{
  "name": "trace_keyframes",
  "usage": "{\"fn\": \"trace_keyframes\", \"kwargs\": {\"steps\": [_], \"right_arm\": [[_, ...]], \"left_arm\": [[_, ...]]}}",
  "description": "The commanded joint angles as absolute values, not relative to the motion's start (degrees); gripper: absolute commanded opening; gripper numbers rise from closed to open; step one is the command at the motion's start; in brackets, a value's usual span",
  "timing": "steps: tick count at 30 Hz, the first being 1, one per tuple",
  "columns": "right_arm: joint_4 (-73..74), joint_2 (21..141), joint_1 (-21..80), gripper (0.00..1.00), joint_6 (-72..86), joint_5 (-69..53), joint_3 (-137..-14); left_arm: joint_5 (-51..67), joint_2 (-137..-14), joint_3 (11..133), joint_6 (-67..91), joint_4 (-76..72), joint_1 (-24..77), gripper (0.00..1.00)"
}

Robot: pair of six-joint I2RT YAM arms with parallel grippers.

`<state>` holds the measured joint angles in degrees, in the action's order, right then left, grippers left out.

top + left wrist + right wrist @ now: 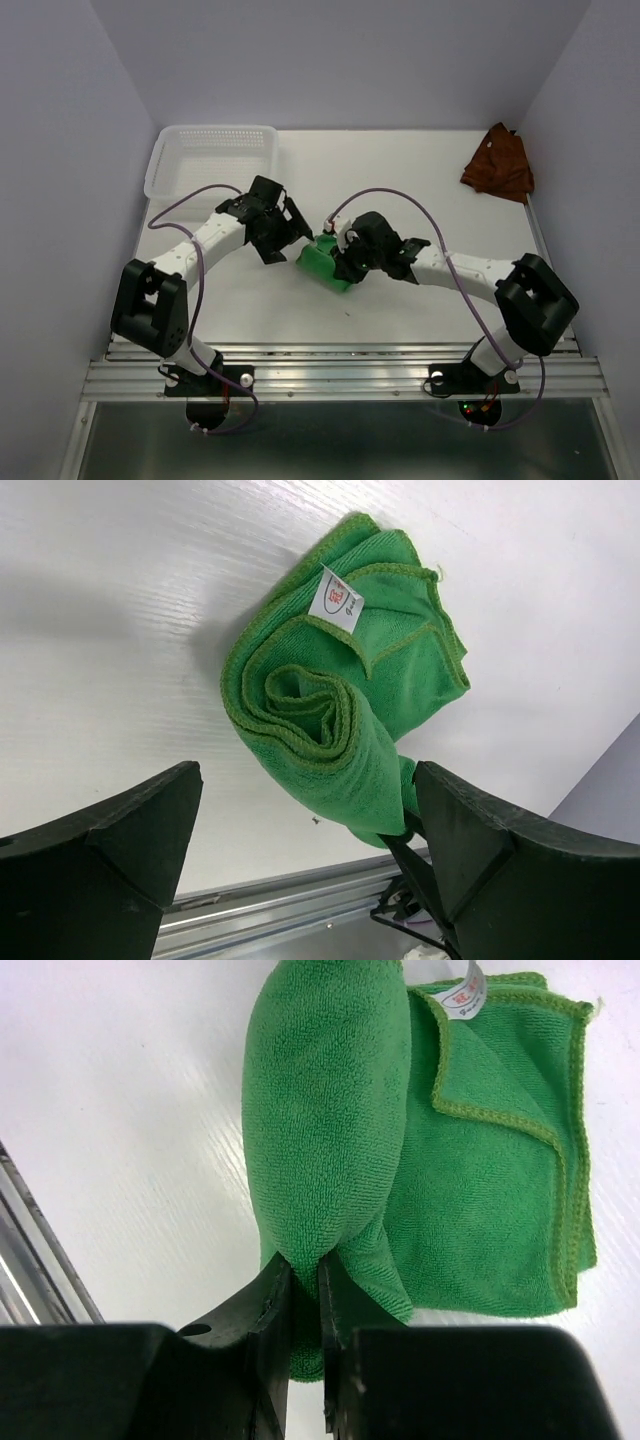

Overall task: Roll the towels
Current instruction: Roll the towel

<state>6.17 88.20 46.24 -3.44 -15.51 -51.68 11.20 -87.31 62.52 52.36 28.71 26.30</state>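
The green towel (322, 265) lies near the middle of the white table (250, 310), between the two arms. One part of it is wound into a loose roll whose end shows a spiral of layers in the left wrist view. The rest lies flat beside the roll, with a small white tag (335, 598) on its edge. The right hand (305, 1285) is narrowed to a thin gap and pinches one end of the roll, with green cloth squeezed between its two fingers. The left hand (289, 240) stands wide at the other end of the roll, one finger on each side, gripping nothing. The reddish-brown towel (498, 165) sits crumpled in the far right corner of the table, well apart from both hands. A white plastic basket (212, 132) stands at the far left.
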Motion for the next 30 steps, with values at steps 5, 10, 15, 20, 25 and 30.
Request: {"fn": "trace_keyframes", "kwargs": {"steps": [5,10,15,20,25,30], "right_arm": [[5.8,94.5,38.8,0.01,7.5,-33.7,-57.8],[5.5,98.1,36.0,0.01,14.0,-41.9,-61.2],[5.5,101.4,34.8,0.01,17.7,-45.2,-62.7],[3.7,104.2,33.7,0.01,21.1,-46.8,-61.4],[0.6,104.9,33.0,0.01,24.9,-44.5,-59.2],[-2.5,106.1,31.3,0.01,29.2,-44.8,-57.6]], "left_arm": [[9.4,-82.2,59.5,51.2,25.1,25.0,0.99],[9.8,-80.6,58.9,49.3,24.6,25.0,0.99],[11.9,-80.0,55.8,48.4,20.9,25.0,0.99],[12.9,-80.8,54.3,48.6,17.8,25.1,0.99],[14.5,-82.8,54.5,48.8,15.9,25.3,0.99],[15.6,-85.9,54.2,48.5,14.2,26.7,0.99]]}}
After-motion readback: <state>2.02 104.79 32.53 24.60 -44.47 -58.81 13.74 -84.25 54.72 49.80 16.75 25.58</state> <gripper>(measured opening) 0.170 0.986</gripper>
